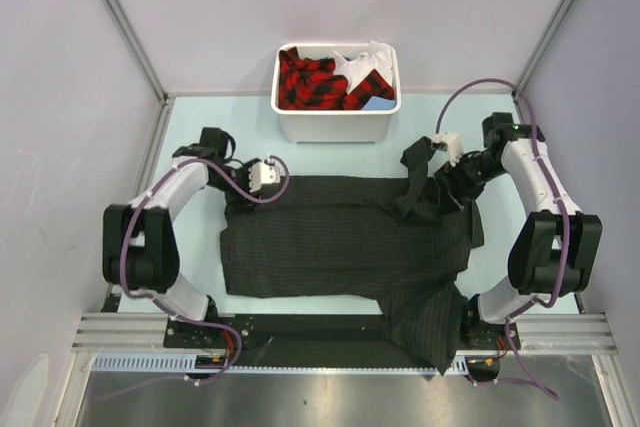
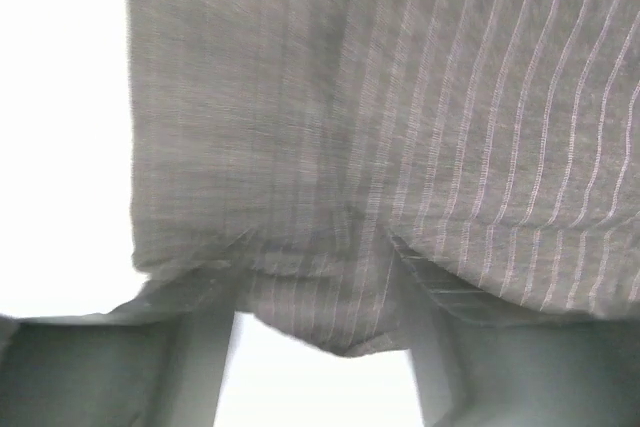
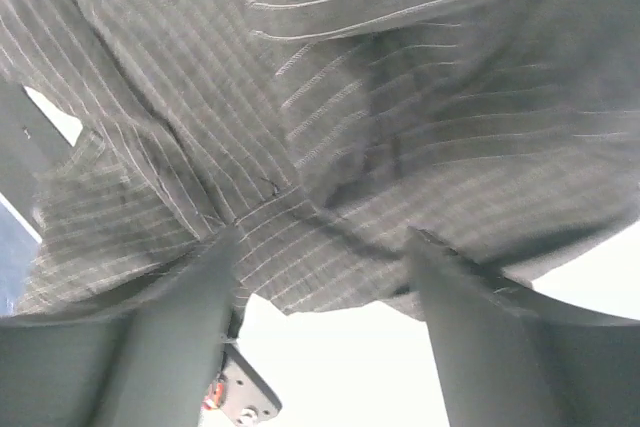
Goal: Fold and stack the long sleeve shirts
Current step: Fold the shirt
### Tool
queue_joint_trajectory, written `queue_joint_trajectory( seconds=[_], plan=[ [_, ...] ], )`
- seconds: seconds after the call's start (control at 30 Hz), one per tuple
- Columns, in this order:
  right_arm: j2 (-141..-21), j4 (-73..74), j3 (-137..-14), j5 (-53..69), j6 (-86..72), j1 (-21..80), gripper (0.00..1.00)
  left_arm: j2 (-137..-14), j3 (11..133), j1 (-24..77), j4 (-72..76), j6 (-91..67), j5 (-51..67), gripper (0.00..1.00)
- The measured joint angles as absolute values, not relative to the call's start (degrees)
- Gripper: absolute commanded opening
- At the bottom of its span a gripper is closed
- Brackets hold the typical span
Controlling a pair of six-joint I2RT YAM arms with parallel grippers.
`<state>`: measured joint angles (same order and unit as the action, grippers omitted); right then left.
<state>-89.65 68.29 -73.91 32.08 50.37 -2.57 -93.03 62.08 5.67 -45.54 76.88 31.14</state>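
One of the long sleeve shirts, a black shirt (image 1: 340, 242) with fine pale pinstripes, lies spread across the table, folded into a wide band. One part (image 1: 428, 332) trails over the front rail, and a bunched strip (image 1: 415, 175) rises at the back right. My left gripper (image 1: 275, 185) is at the shirt's back left corner. In the left wrist view it (image 2: 320, 297) is open, with a hem of the shirt (image 2: 330, 317) drooping between its fingers. My right gripper (image 1: 445, 175) is at the back right corner. It (image 3: 322, 247) is open too, over rumpled striped cloth (image 3: 330, 217).
A white bin (image 1: 335, 127) stands at the back middle, holding red-and-black plaid clothes (image 1: 310, 82) and a white garment (image 1: 365, 57). Metal posts and grey walls close in both sides. A rail (image 1: 300, 329) runs along the near edge.
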Motion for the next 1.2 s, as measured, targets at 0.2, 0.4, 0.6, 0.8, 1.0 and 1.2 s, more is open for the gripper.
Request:
queue_joint_trajectory(
  seconds=[0.2, 0.4, 0.6, 0.8, 1.0, 1.2],
  plan=[
    [-93.21, 63.88, -85.10, 34.70, 42.68, -7.70, 0.83, -82.43, 68.12, 5.67, -40.75, 64.05, 37.43, 0.99],
    [-106.48, 51.70, -93.73, 34.70, 37.47, -7.60, 0.80, -77.49, 71.61, 5.67, -27.55, 46.94, 45.15, 0.99],
    [-124.40, 48.40, -107.81, 33.43, 36.77, -7.01, 0.77, -78.39, 72.51, 5.89, -23.40, 38.33, 48.01, 0.99],
    [-133.53, 47.92, -112.84, 31.51, 37.63, -5.93, 0.66, -80.44, 74.06, 5.89, -21.67, 35.83, 45.87, 1.00],
    [-134.78, 47.97, -113.43, 31.05, 39.86, -3.46, 0.00, -82.59, 75.59, 5.89, -20.45, 32.38, 43.07, 0.99],
    [-131.98, 49.43, -112.51, 30.33, 43.46, -1.45, 0.00, -84.38, 79.24, 5.89, -20.25, 28.97, 42.52, 0.99]
  ],
)
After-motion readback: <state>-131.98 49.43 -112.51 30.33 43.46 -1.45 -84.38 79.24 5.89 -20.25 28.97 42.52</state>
